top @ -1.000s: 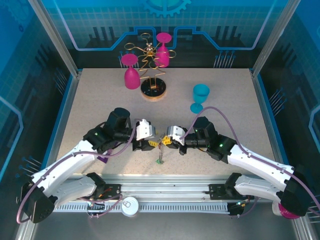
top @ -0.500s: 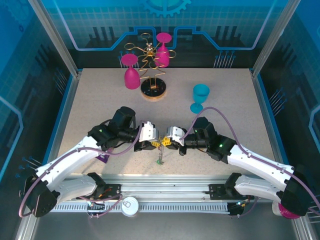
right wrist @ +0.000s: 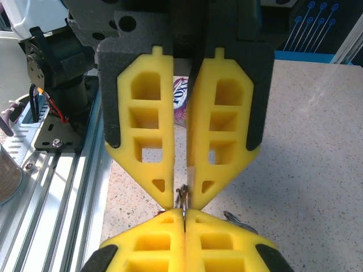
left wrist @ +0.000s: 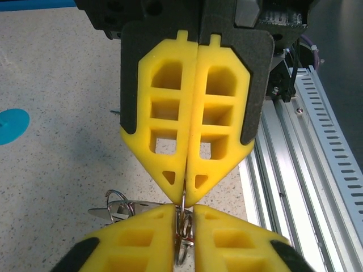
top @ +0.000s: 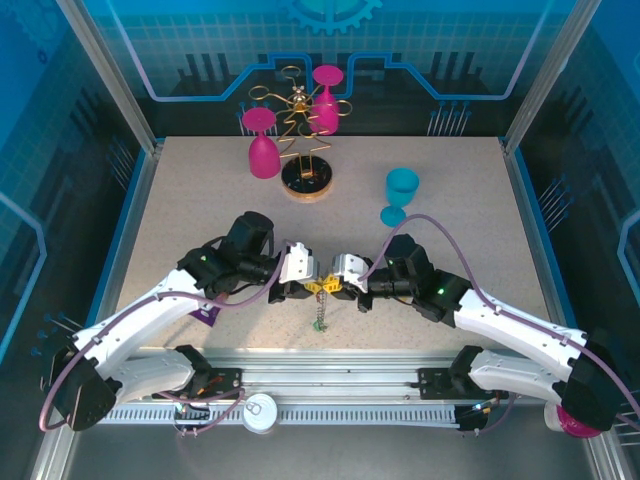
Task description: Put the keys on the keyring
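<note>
1. Where the overhead camera looks down, the left gripper (top: 308, 288) and the right gripper (top: 336, 287) meet tip to tip over the near part of the table (top: 450, 180). Both claws are drawn narrow. The keyring (top: 320, 312) trails from that meeting point toward the near edge, and its long axis lies across the line joining the two claws. It hangs free. Neither arm is nearer than the other, since both are on it.

2. In the left wrist view, the right claw's yellow fingers are pressed flat together, with a thin grey wire of the keyring nipped at their very tips. The left claw's fingers enter from the bottom, directly opposite, with loops of wire in the slim slot between them. Some small rings (left wrist: 120, 205) stick out to the left of the pinch, and the metal rail (left wrist: 300, 147) runs along the right.

3. In the right wrist view, the left claw's fingers taper onto a sliver of metal at their point. The right claw's closed fingers butt up from below. A purple packet (right wrist: 180, 105) shows through the gap higher up.

4. I cannot pick out the keys' coloured heads. I judge the coming move turns on the two pinches standing nose to nose on one loop. Any threading has to run along the line between the tips, and a pull apart would strain the wire.
</note>
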Action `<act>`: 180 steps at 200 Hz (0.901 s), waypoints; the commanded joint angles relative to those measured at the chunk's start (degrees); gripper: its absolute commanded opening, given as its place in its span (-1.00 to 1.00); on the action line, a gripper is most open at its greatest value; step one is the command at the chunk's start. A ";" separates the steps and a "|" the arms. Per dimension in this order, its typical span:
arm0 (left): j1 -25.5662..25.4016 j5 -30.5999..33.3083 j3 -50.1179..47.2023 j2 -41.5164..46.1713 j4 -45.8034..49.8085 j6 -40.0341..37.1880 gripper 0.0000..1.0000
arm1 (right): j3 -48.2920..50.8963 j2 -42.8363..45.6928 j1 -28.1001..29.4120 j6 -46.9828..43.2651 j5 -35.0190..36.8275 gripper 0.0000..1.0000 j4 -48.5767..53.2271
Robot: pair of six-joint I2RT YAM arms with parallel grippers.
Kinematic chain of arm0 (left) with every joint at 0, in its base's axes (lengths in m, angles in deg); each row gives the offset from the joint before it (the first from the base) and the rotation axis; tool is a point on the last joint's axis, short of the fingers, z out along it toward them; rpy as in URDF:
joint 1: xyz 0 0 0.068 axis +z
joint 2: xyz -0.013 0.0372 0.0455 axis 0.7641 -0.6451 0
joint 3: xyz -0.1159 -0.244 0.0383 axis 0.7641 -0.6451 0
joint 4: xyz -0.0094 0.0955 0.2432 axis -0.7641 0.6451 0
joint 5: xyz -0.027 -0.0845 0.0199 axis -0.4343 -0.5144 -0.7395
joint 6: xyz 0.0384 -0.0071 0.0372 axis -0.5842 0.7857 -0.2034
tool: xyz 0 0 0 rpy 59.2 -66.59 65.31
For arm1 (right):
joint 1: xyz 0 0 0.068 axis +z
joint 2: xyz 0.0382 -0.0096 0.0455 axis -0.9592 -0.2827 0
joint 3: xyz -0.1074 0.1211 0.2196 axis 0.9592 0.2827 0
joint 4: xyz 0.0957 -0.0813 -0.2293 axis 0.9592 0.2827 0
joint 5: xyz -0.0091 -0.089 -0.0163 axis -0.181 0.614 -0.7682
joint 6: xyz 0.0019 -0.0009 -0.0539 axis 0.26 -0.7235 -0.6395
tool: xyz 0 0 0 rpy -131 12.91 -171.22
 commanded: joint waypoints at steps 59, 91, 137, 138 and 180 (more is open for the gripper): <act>-0.97 -0.87 1.85 -0.18 0.89 -0.82 -1.00 | -1.77 1.12 1.17 1.30 2.08 -1.00 -0.40; -1.00 6.66 -1.31 1.65 -6.82 16.05 -1.00 | 0.66 5.03 -0.33 7.04 11.83 -0.01 -0.75; -1.68 20.21 -3.70 4.16 -9.18 50.62 -1.00 | 2.45 8.24 -0.60 22.70 15.66 0.04 1.85; -1.73 20.43 -3.67 4.22 -9.14 51.37 -1.00 | 2.40 8.22 -0.55 23.15 15.61 0.04 1.98; -1.80 27.00 -2.99 5.28 -3.50 73.23 -1.00 | 0.66 5.30 2.26 40.27 12.97 -0.08 2.75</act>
